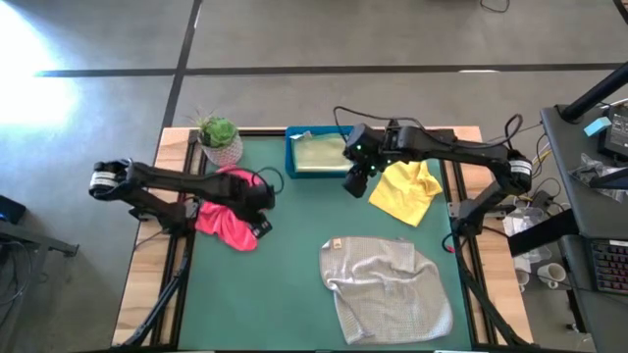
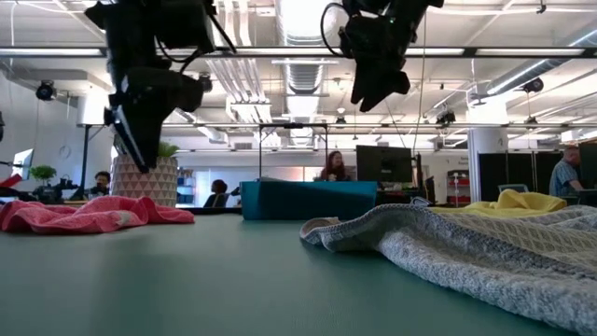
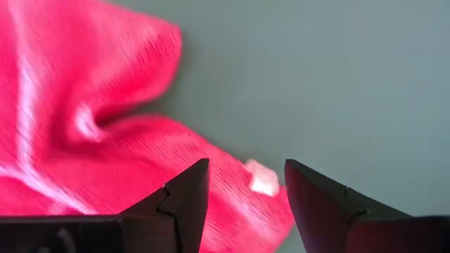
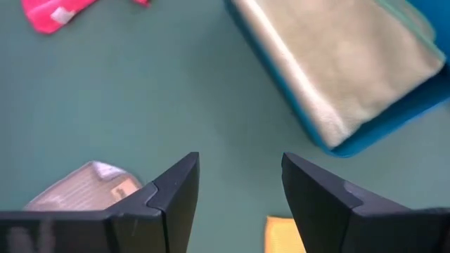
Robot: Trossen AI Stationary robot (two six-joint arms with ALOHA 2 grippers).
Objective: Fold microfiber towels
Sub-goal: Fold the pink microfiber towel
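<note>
Grey concrete floor (image 1: 324, 34) around the green table (image 1: 294, 255), crossed by dark seams. Bright glare on the floor (image 1: 39, 69) at the far left. Behind the table, an open office: exposed ceiling pipes (image 2: 280, 65), strip lights (image 2: 522, 51), monitor (image 2: 384, 163), seated person (image 2: 331, 166).

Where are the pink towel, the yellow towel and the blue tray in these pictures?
pink towel (image 1: 229, 224), high view, middle of the crumpled cloth.
yellow towel (image 1: 407, 193), high view, centre of the cloth.
blue tray (image 2: 308, 201), low view, its front wall.
</note>
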